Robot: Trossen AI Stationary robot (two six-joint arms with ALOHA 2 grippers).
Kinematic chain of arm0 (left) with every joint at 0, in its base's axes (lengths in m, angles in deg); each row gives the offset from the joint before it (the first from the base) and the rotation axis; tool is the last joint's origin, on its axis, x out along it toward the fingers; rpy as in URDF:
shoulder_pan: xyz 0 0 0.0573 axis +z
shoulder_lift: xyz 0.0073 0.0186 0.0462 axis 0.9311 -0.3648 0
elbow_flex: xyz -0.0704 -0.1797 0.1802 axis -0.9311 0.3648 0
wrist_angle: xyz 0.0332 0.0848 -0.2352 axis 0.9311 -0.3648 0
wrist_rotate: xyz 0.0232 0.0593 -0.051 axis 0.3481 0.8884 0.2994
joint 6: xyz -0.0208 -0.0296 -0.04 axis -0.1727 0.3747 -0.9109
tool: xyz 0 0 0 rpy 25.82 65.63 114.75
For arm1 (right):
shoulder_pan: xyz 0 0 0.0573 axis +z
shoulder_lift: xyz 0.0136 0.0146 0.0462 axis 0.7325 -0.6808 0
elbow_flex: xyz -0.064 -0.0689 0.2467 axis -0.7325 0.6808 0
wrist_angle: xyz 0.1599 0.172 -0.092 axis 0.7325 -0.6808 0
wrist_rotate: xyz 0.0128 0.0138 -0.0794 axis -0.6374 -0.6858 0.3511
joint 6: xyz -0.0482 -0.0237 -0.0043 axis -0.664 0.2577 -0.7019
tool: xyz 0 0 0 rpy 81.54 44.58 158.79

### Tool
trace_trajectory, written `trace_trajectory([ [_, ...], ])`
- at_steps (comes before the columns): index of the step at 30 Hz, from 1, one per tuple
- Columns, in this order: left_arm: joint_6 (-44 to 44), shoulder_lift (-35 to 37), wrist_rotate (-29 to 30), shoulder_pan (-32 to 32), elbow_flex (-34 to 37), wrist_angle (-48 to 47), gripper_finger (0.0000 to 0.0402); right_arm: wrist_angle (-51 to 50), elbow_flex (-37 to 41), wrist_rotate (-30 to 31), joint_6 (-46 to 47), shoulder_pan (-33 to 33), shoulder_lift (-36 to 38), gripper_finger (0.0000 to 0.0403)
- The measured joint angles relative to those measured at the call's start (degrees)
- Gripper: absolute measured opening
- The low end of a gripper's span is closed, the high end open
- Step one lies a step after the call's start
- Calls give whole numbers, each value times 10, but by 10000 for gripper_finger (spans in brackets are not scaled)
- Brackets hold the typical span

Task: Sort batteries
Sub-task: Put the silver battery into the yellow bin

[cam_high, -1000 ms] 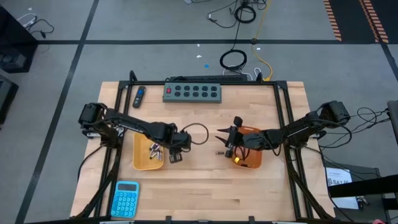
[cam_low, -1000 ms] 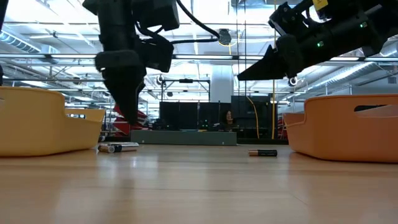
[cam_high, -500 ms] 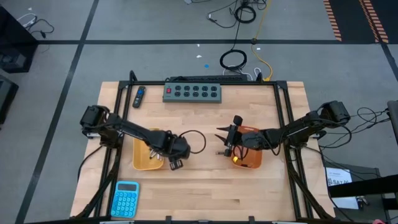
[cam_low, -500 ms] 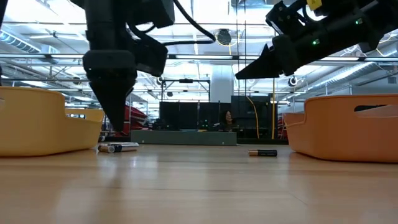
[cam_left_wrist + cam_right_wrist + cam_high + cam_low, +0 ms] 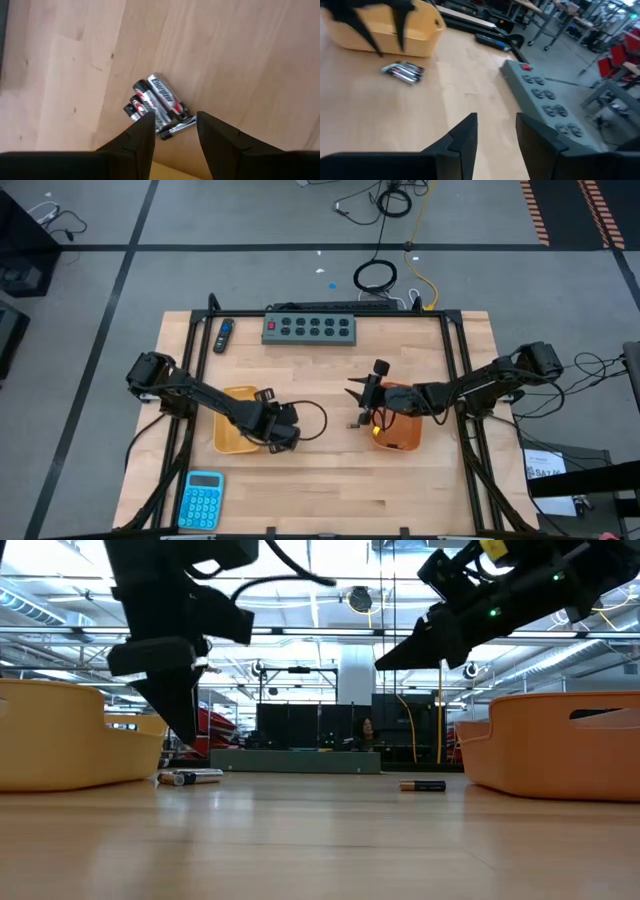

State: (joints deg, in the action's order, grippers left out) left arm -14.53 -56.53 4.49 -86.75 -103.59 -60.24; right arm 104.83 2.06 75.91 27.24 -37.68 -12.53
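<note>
A cluster of several silvery and dark batteries lies on the wooden table beside the yellow tray; the cluster also shows in the low view and the right wrist view. My left gripper hovers open just above the cluster, fingers pointing down, and hides it in the high view. One dark battery lies alone on the table left of the orange tray. My right gripper hangs open and empty above the table, to the far side of that battery.
A grey power strip lies along the far edge, with a blue-and-black stick gadget to its left. A blue calculator sits at the near left corner. Bare wood stretches between the two trays and along the near edge.
My left gripper has moved toward the table's near-left, from beside the yellow tray's right side to its near right corner, coming over the battery cluster with fingers still open. My right gripper has drifted slightly toward the far edge. No battery has moved.
</note>
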Motion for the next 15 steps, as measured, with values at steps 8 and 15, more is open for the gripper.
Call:
trace_trajectory([
  [8,-91,0,-37,-9,0,4,155,35,-1,-60,12,-39,0,125],
  [15,-103,-1,-76,25,0,17,155,42,-1,-80,17,-46,0,125],
])
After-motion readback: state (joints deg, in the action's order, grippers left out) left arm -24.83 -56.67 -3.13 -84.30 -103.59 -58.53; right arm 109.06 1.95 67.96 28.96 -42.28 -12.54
